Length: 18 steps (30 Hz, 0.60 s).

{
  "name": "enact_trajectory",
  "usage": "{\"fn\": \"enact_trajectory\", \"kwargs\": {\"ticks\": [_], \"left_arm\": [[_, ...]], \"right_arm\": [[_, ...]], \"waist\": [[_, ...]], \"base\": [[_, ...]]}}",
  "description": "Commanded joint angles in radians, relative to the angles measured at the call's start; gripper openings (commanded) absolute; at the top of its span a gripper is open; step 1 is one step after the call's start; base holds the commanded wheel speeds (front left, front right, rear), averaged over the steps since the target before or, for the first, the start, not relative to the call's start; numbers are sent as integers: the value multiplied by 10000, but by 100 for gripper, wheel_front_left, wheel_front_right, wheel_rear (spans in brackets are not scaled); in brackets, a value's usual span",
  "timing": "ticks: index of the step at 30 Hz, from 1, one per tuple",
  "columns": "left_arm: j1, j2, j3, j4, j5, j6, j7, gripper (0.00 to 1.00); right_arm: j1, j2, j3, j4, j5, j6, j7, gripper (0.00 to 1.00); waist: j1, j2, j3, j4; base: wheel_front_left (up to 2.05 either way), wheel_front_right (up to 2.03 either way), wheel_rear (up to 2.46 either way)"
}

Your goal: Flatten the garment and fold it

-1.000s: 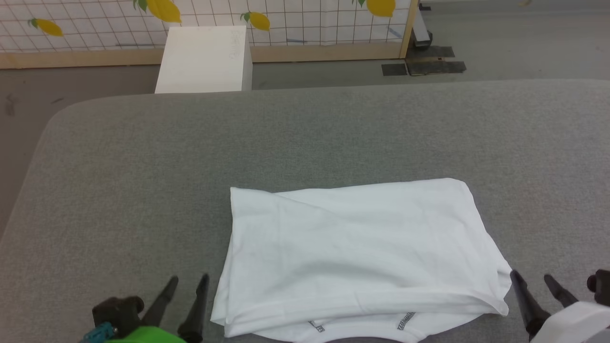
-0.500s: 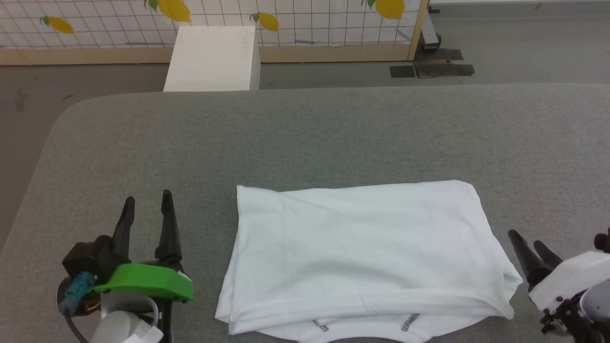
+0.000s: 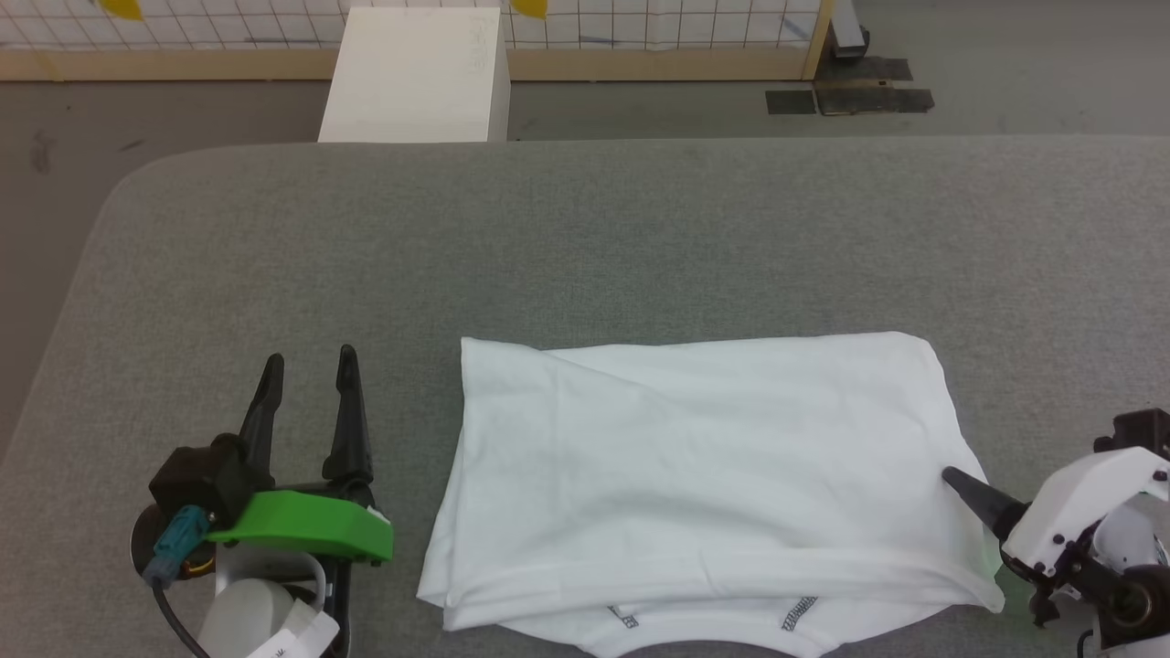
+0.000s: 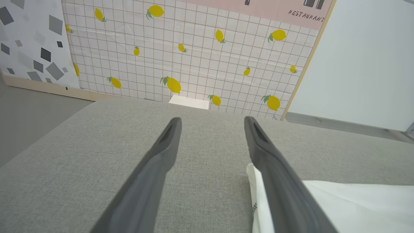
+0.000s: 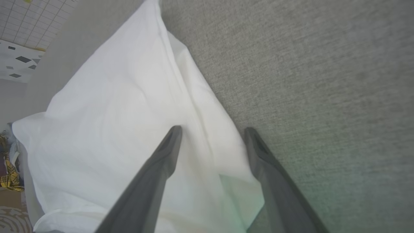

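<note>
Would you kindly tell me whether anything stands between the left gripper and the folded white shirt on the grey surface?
Nothing visible does. The open left gripper sits just left of the white soft-fabric shirt, and the strip of grey upholstered surface between them carries no object.

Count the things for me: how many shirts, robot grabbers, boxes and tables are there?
Shirts: 1, the white garment
Grabbers: 2, the left gripper and the right gripper, both open
Boxes: 1, the white box
Tables: 1, the grey padded table
Total: 5
</note>
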State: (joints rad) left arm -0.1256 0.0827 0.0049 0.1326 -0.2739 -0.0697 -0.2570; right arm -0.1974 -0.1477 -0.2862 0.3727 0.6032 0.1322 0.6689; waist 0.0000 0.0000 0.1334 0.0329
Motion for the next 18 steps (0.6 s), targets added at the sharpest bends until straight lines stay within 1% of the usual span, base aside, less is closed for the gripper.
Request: {"fn": "enact_trajectory", "kwargs": {"ticks": [1, 5, 8, 9, 10, 11, 13, 14, 15, 18], "left_arm": [[-197, -79, 87, 33, 106, -70, -46, 100], [-228, -168, 186, 103, 229, -179, -46, 100], [-222, -216, 218, 125, 289, -233, -47, 100], [-217, -231, 226, 139, 300, -252, -47, 100], [-214, -241, 234, 147, 310, -266, -47, 100], [-208, -252, 247, 158, 319, -281, -47, 100], [-188, -269, 269, 211, 306, -308, -47, 100], [-180, -275, 276, 243, 299, -321, -47, 100], [-173, -280, 286, 265, 308, -334, -47, 100], [-153, -293, 311, 277, 318, -363, -47, 100]], "right_arm": [[-248, -42, 100, 164, -46, -15, 210, 100], [-493, -36, 248, 594, -203, -15, 757, 100], [-611, 128, 337, 832, -99, -15, 1377, 100], [-635, 211, 380, 867, 45, -15, 1674, 96], [-643, 273, 428, 862, 174, -15, 1921, 62], [-633, 326, 492, 802, 313, -15, 2168, 40], [-573, 368, 624, 605, 457, -15, 2450, 21], [-540, 362, 704, 472, 494, -15, 2504, 8], [-494, 324, 755, 303, 500, -15, 2470, 0], [-386, 118, 830, -35, 359, -15, 2254, 0]], "waist": [[0, 0, 85, 35], [0, 0, 140, 51], [0, 0, 133, 78], [0, 0, 121, 87], [0, 0, 110, 90], [0, 0, 95, 90], [0, 0, 61, 81], [0, 0, 50, 69], [0, 0, 40, 51], [0, 0, 12, 7]], "base": [[0, 0, 0], [0, 0, 0], [0, 0, 0], [0, 0, 0], [0, 0, 0], [0, 0, 0], [0, 0, 0], [0, 0, 0], [0, 0, 0], [0, 0, 0]]}}
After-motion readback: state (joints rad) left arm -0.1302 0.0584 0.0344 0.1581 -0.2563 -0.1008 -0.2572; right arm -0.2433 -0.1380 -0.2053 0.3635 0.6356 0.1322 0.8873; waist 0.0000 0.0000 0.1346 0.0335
